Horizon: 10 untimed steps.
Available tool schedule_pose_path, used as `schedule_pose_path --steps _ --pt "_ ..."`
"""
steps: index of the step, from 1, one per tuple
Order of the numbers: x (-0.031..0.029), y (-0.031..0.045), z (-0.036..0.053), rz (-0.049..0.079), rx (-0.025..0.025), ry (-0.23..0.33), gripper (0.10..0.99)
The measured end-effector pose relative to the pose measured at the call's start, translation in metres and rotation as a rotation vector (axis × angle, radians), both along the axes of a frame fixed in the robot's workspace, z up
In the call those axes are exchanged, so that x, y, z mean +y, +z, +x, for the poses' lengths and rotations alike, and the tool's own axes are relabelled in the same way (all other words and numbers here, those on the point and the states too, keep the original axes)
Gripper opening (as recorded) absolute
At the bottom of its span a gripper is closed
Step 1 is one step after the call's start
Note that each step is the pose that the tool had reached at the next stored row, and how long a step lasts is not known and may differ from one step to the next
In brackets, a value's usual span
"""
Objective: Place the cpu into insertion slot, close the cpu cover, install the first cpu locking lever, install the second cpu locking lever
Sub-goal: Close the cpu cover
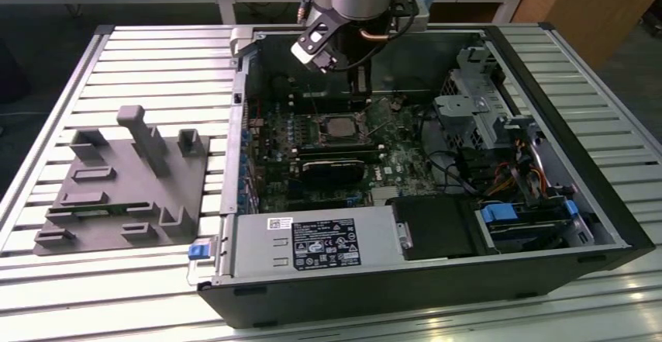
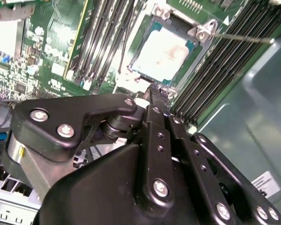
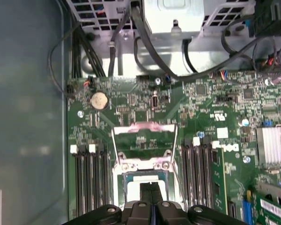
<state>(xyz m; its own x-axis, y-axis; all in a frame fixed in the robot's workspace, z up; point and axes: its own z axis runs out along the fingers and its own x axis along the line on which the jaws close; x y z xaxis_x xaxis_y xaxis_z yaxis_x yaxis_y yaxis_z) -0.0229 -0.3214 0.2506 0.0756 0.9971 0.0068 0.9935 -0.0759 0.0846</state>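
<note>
One gripper. One open computer case. One grey fixture plate at the exterior view's left, with one tall post on it. One green motherboard. One cpu, one insertion slot, one cpu cover. Two wire levers in the first wrist view. Two banks of memory slots, one on each side of the slot. One coin battery. One finned heatsink. One labelled silver box, lower centre of the exterior view.

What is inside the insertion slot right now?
The cpu lies in the insertion slot, pale metal face up, in the second wrist view. The claw ends just short of the chip there, so the near side of the chip can be seen.
</note>
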Motion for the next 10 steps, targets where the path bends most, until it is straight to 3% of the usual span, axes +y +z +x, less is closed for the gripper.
schedule_pose_path --steps 10 --pt "0.0000 0.0000 0.0195 0.000 0.0000 0.000 0.106"
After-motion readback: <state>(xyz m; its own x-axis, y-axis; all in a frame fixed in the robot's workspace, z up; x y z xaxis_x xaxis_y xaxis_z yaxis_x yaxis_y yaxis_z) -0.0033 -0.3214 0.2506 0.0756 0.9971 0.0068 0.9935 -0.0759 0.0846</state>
